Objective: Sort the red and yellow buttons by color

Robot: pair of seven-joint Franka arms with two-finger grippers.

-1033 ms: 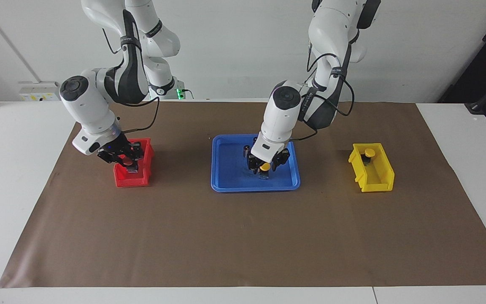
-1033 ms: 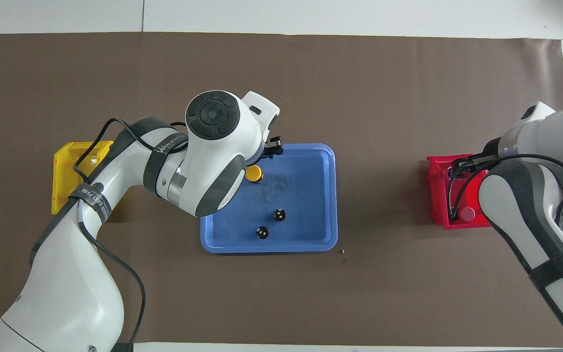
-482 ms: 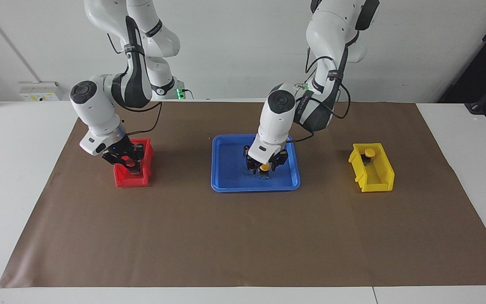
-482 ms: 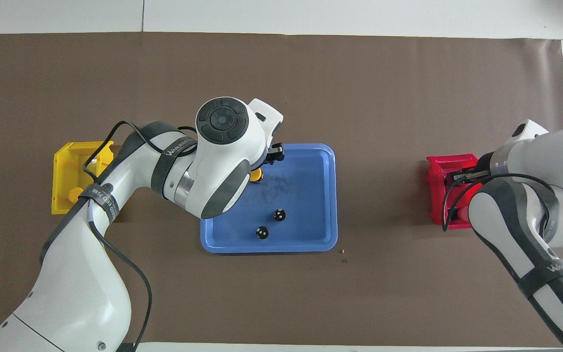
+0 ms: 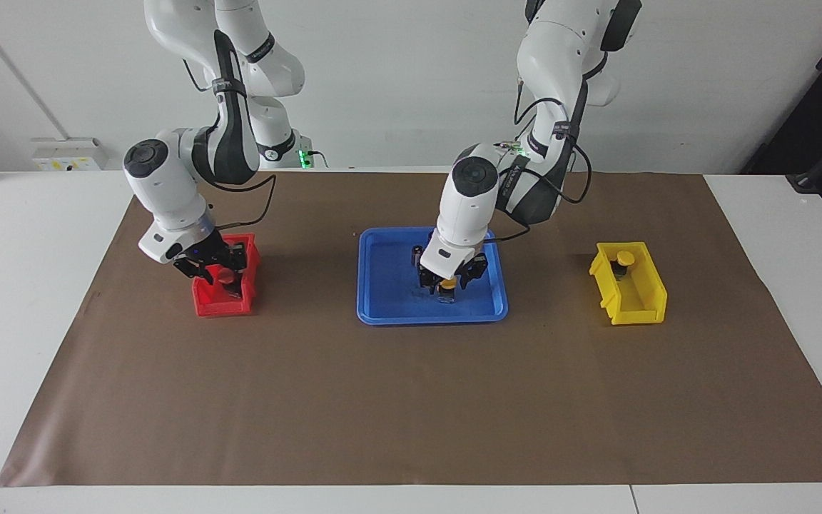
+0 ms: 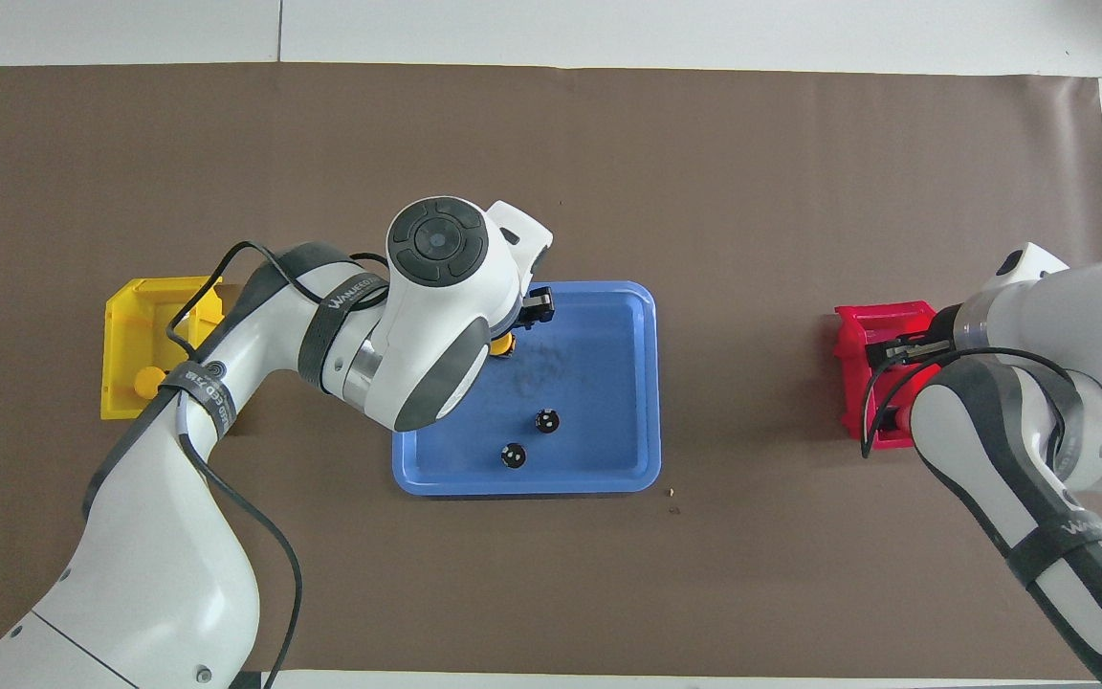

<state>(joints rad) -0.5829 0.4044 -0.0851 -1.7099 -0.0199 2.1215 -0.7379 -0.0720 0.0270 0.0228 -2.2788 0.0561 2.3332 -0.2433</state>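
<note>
A yellow button (image 5: 447, 285) stands in the blue tray (image 5: 389, 314), toward the left arm's end; its cap also shows in the overhead view (image 6: 503, 345). My left gripper (image 5: 447, 280) is open and low in the tray, one finger on each side of this button. A second yellow button (image 5: 623, 258) stands in the yellow bin (image 5: 639, 310). My right gripper (image 5: 217, 271) hangs in the mouth of the red bin (image 5: 215, 307). A red cap (image 5: 226, 278) shows just under it; I cannot tell whether it is held. The other red button is hidden by the right arm.
Two dark cylinders (image 6: 546, 420) (image 6: 513, 456) without coloured caps stand in the tray, nearer to the robots than the yellow button. A brown mat (image 5: 411, 400) covers the table. The red bin (image 6: 852, 330) and the yellow bin (image 6: 121, 316) stand at opposite ends of the mat.
My left gripper has come down around the yellow button in the tray. My right arm has drawn back a little toward the robots over the red bin and now hides the red button there.
</note>
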